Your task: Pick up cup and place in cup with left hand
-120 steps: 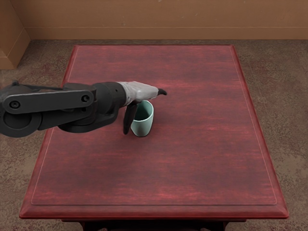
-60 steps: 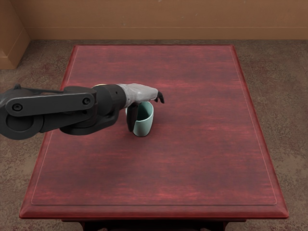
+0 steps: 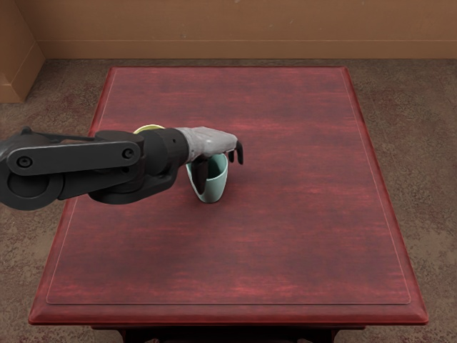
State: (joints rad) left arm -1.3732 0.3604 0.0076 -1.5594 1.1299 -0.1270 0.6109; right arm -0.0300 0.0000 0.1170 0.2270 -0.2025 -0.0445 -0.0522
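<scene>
Your left hand (image 3: 208, 141) has curled its fingers further down, half open, gripping nothing. The smooth, tapered mint cup (image 3: 214, 189) stands below it on your red-grained bench (image 3: 285, 243); beyond are a yellow rim (image 3: 149, 128), mottled floor (image 3: 410, 128), plain tan wall (image 3: 250, 28).

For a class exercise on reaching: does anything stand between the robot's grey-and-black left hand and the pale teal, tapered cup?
Nothing visible does. The left hand is at the cup, overlapping its rim in this view; what it hides cannot be judged.
</scene>
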